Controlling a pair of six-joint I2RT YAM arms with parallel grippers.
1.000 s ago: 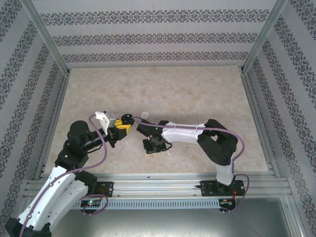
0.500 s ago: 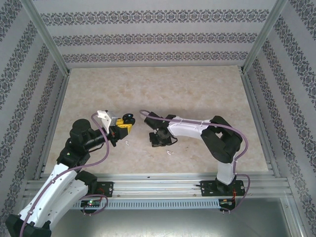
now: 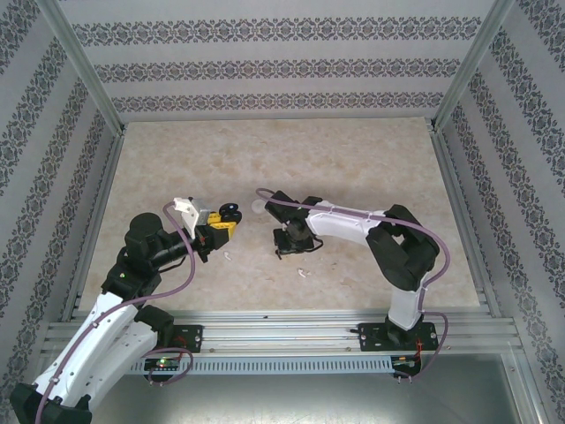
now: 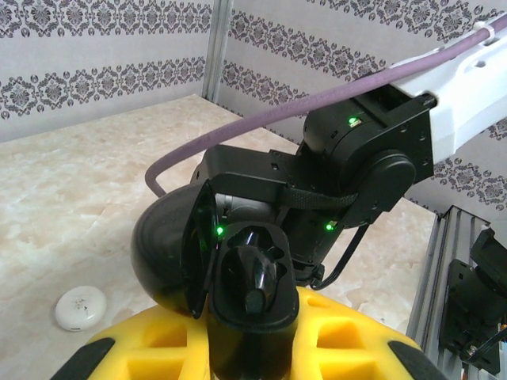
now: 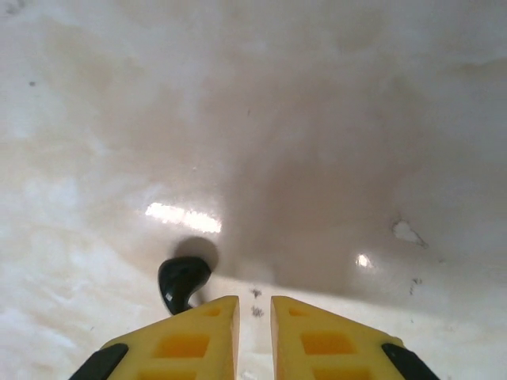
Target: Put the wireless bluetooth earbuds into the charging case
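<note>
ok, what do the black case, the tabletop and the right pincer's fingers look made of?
The black case: hard plastic by the look, a smooth semi-gloss shell with a soft sheen. The tabletop: beige, marbled and polished, mirroring lamp glints; stone or laminate, cannot tell. The right pincer's fingers: matte yellow plastic with recessed pockets, probably moulded or printed.

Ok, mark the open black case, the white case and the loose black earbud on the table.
open black case [image 4: 168, 255]: left wrist view, on its rounded outer shell.
white case [image 4: 79, 307]: left wrist view, centre of its top.
loose black earbud [image 5: 182, 279]: right wrist view, on its bulb.
</note>
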